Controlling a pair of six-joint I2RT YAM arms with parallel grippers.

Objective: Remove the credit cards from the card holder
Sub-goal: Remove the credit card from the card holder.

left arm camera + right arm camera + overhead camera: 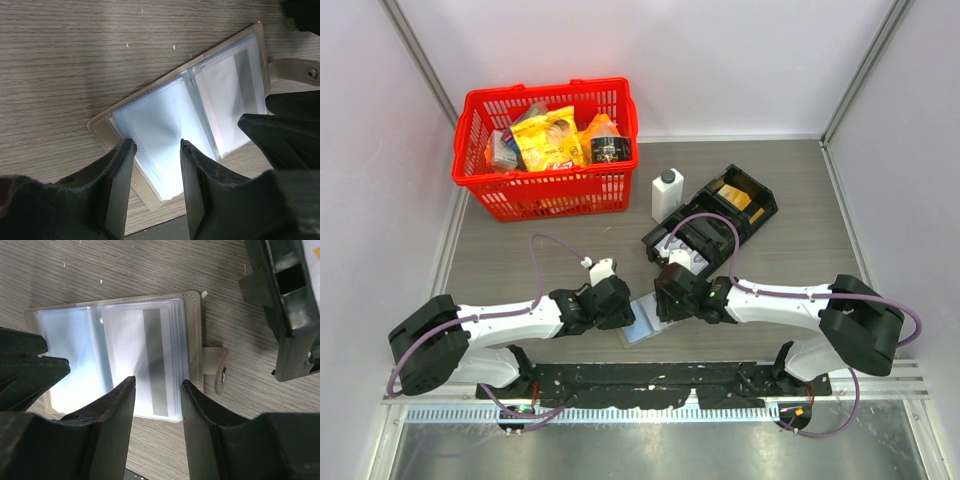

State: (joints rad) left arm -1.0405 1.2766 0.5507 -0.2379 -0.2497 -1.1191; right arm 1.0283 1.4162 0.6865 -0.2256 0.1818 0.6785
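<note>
The card holder [642,325] lies open and flat on the wooden table between my two arms, tan cover down and clear plastic sleeves up. In the left wrist view my left gripper [156,144] is open over the left half of the card holder [165,125], one fingertip at a sleeve's outer edge, the other over its middle. My right gripper [159,381] is open over the right half of the card holder [192,340]. There a white credit card [135,340] with a grey stripe shows inside a sleeve; the same credit card [227,95] appears in the left wrist view. Whether the fingertips touch the sleeves I cannot tell. Nothing is gripped.
A large black compartmented tray [720,222] sits just behind the right gripper, its corner [287,300] close to the holder's snap tab [216,371]. A white bottle [666,192] and a red basket [548,150] of groceries stand further back. The table's near edge is right below the holder.
</note>
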